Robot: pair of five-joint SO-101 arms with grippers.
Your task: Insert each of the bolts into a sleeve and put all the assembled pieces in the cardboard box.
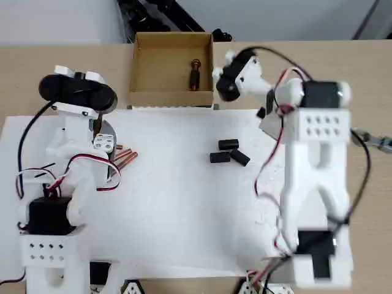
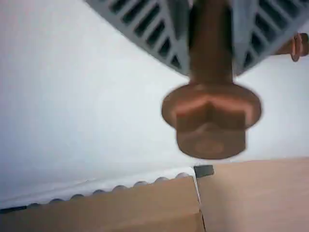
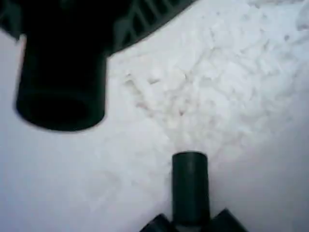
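My left gripper [image 1: 101, 139] is over the left part of the white foam mat [image 1: 184, 208], shut on a copper bolt [image 2: 211, 121] whose hex head points out from the fingers. Loose copper bolts [image 1: 125, 157] lie just right of it; one bolt [image 2: 297, 46] shows in the left wrist view. My right gripper [image 1: 267, 117] hangs by the mat's far right edge, shut on a black sleeve [image 3: 60, 96]. Three black sleeves [image 1: 229, 152] lie together on the mat, and one sleeve [image 3: 189, 186] shows upright in the right wrist view. The cardboard box [image 1: 144, 67] stands at the back and holds one assembled piece [image 1: 195, 74].
The mat lies on a wooden table [image 1: 367, 67]; its scalloped edge [image 2: 120, 186] and the wood beyond show in the left wrist view. Both arm bases stand at the mat's near corners. Cables hang beside each arm. Bare mat stretches between the arms.
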